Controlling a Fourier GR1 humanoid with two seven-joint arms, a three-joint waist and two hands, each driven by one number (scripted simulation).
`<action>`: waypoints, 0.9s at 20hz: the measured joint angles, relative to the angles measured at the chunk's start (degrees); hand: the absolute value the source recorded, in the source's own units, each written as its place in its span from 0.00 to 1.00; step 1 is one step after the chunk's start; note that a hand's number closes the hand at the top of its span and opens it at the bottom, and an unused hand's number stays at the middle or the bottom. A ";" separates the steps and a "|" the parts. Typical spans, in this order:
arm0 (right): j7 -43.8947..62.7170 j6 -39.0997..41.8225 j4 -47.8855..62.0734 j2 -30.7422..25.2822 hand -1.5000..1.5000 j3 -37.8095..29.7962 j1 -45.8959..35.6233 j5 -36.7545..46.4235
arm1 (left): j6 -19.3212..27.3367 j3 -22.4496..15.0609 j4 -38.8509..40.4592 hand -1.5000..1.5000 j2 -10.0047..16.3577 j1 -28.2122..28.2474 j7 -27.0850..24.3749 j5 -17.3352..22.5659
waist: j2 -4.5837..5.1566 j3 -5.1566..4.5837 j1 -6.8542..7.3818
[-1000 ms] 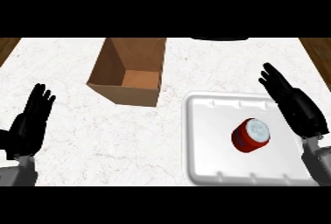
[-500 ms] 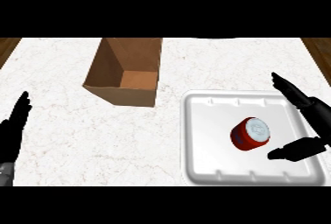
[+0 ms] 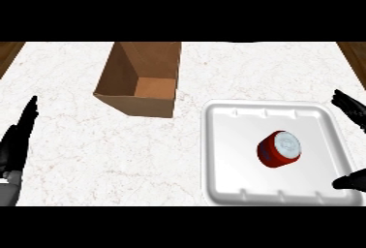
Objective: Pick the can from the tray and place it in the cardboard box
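Can (image 3: 280, 149) upright in white tray (image 3: 235, 162), right robot hand (image 3: 348, 103) wide open.

The white marbled tabletop (image 3: 107, 145) carries two things: an open cardboard box (image 3: 143, 104) and a white tray (image 3: 232, 145) just right of the box, nearer the robot.

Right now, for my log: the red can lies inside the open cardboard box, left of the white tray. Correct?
No. The head view shows the red can standing on the white tray; the open cardboard box stands left of it.
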 measured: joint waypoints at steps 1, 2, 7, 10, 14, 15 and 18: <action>-0.58 0.09 0.35 -1.47 0.00 0.07 -0.34 2.02 | -0.48 0.16 0.26 0.50 0.32 -0.44 0.41 0.06 | 0.01 -0.01 0.04; -0.69 0.47 0.49 -3.25 0.00 0.24 -0.74 3.92 | -0.75 0.43 0.43 0.50 0.53 -0.49 0.25 0.15 | 0.01 -0.03 0.16; 2.10 4.29 0.09 -9.41 0.00 2.97 -4.98 11.46 | -0.25 -0.29 -0.40 0.50 -0.47 -1.35 1.60 -1.03 | 0.01 -0.08 0.69; 6.14 7.39 -1.48 -11.13 0.00 5.48 -7.79 14.76 | -0.18 -0.36 -0.72 0.50 -0.79 -1.13 2.00 -1.58 | 0.00 -0.11 0.94; 12.19 10.91 -3.56 -11.09 0.00 9.71 -11.32 19.57 | -1.62 0.55 -1.56 0.50 0.04 -1.03 2.32 -1.19 | -0.02 -0.13 1.13; 13.10 12.46 -3.31 -10.93 0.00 10.18 -12.46 20.24 | -1.51 0.73 -1.23 0.50 -0.30 -1.17 2.16 -1.38 | -0.01 -0.11 1.08; 17.92 16.94 -2.88 -8.62 0.00 11.38 -16.81 21.31 | -1.19 0.56 -1.64 0.50 -1.26 -1.07 2.66 -2.43 | 0.00 -0.11 1.05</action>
